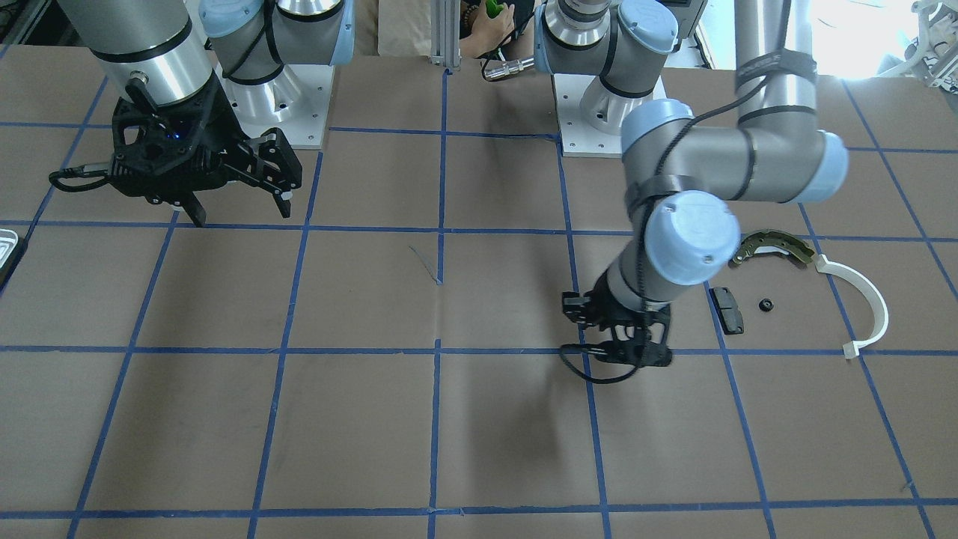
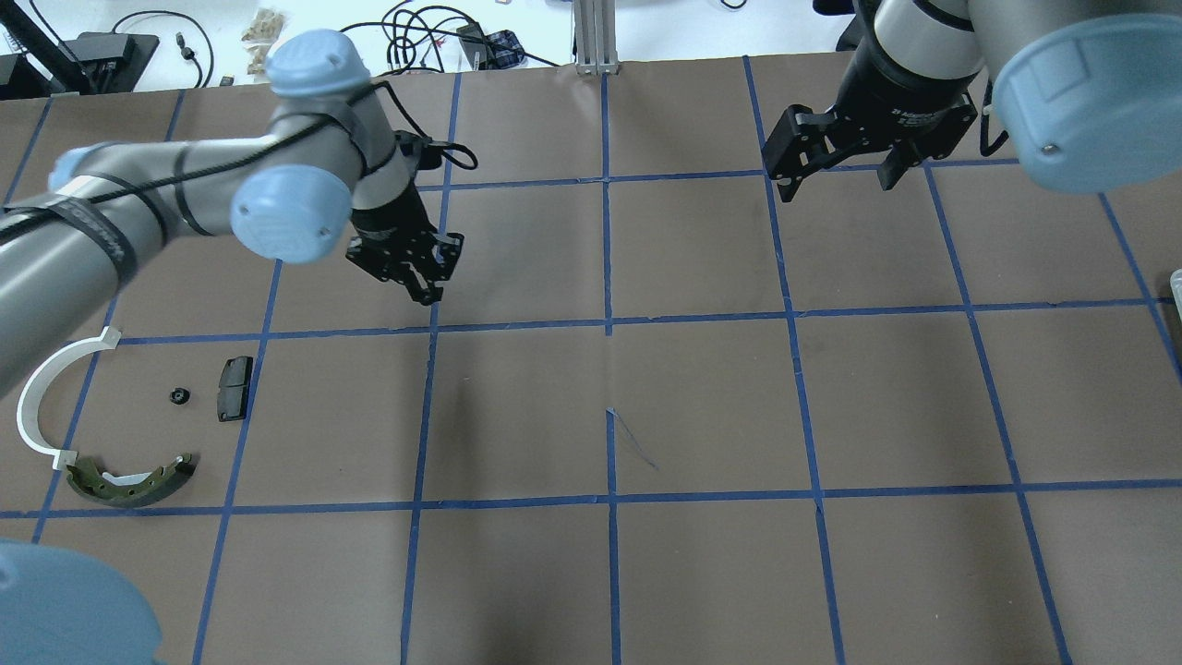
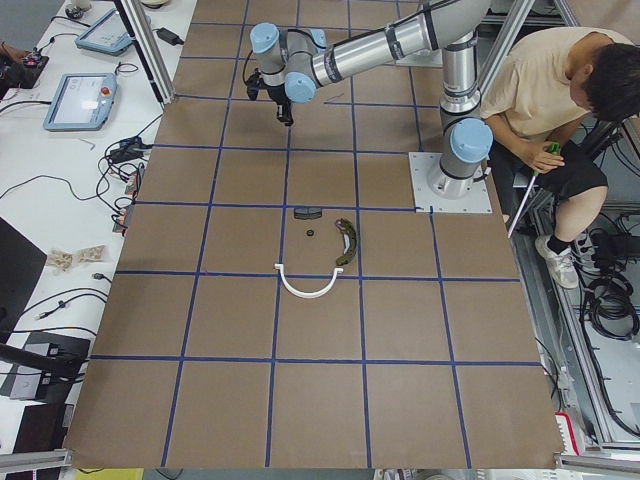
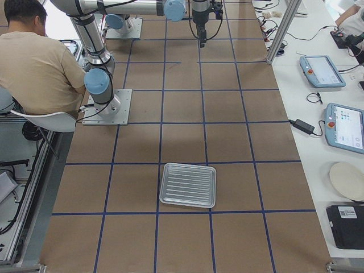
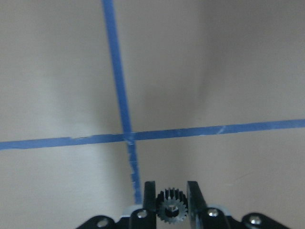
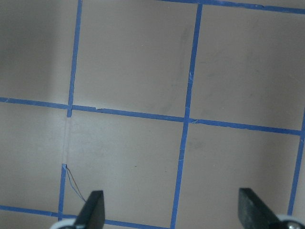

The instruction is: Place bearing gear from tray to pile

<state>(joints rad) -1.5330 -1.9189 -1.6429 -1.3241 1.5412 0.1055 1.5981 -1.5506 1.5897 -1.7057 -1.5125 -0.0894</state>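
My left gripper (image 5: 170,202) is shut on a small dark toothed bearing gear (image 5: 170,211), held between its fingertips above a blue tape crossing. In the overhead view the left gripper (image 2: 425,282) hangs well up and to the right of the pile: a bronze-and-grey brake shoe (image 2: 129,480), a white plastic arc (image 2: 37,406), a black pad (image 2: 235,388) and a small black round part (image 2: 179,396). My right gripper (image 2: 831,180) is open and empty over bare table. The silvery tray (image 4: 187,185) lies near the table's right end; I see nothing in it.
Blue tape lines grid the brown table. A seated person (image 4: 40,62) is beside the robot's bases. The tray's edge shows at the left border of the front-facing view (image 1: 7,247). Tablets and cables lie on the side bench (image 4: 341,122).
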